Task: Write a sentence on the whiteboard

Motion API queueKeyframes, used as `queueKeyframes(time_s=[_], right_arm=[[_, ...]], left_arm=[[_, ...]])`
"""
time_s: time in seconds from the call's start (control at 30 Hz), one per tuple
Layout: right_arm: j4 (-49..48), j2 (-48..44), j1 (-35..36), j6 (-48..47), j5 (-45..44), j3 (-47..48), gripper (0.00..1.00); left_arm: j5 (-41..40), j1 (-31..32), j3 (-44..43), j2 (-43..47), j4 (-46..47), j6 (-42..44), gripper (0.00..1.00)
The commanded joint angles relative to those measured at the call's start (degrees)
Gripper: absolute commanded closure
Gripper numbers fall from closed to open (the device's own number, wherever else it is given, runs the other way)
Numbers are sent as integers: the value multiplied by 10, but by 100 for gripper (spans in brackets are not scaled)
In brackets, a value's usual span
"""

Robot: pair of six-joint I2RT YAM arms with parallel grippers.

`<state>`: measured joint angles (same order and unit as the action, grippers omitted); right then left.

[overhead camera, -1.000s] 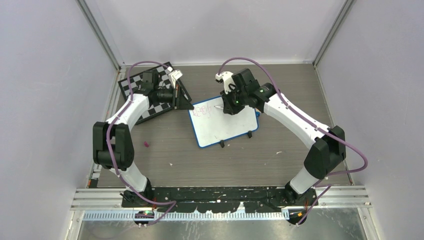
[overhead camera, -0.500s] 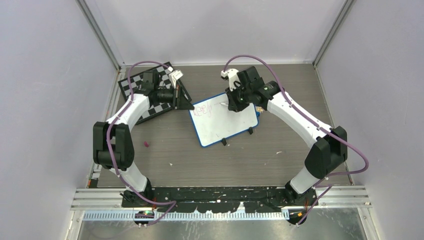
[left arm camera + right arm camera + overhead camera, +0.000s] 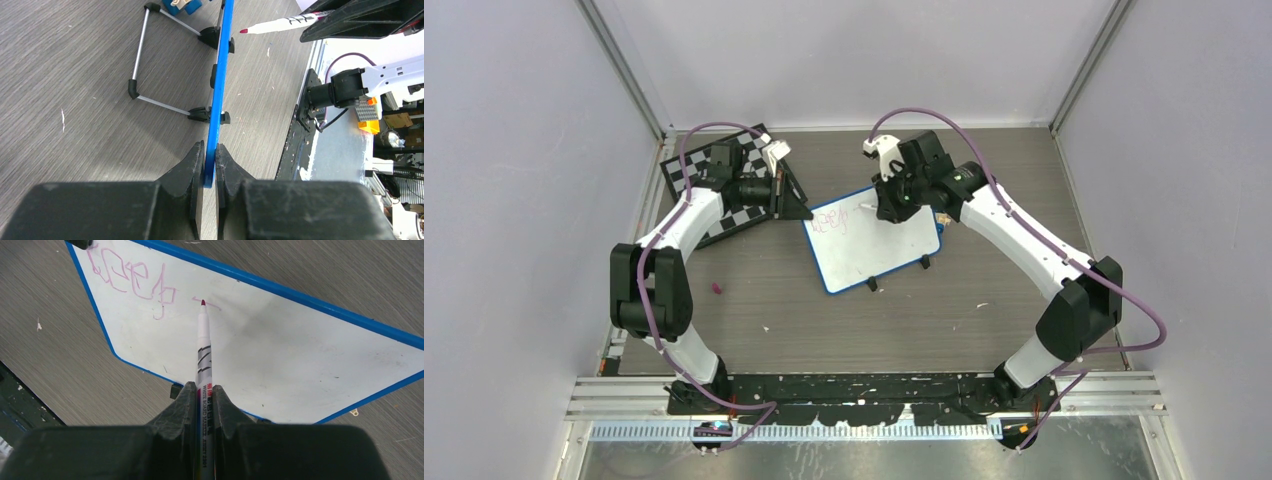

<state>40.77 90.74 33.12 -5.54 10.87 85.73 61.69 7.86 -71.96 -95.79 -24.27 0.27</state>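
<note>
The whiteboard has a thin blue frame and stands mid-table; it also shows in the right wrist view. My left gripper is shut on the board's blue edge at its left corner. My right gripper is shut on a white marker with a red tip, which hovers just off the white surface beside a short fresh stroke. The sentence is one line of reddish-pink scribble near the board's top left. No green writing shows.
The black-and-white chessboard lies at the back left under my left arm. A small pink bit lies on the wooden table left of the board. The board's wire stand props it from behind. Grey walls enclose the table.
My right gripper has lifted the marker slightly, and the pink writing looks about the same. My left gripper has stayed shut on the frame.
</note>
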Motion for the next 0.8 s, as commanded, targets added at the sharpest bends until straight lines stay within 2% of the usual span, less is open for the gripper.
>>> queueKeyframes(time_s=[0.0,0.77], right_arm=[[-17,3,4,-10,1,32,100],[-19,-12,5,-15,-19,-38,100]], left_arm=[[4,3,-7,5,-6,-4,98],[3,3,-7,1,-8,11,98]])
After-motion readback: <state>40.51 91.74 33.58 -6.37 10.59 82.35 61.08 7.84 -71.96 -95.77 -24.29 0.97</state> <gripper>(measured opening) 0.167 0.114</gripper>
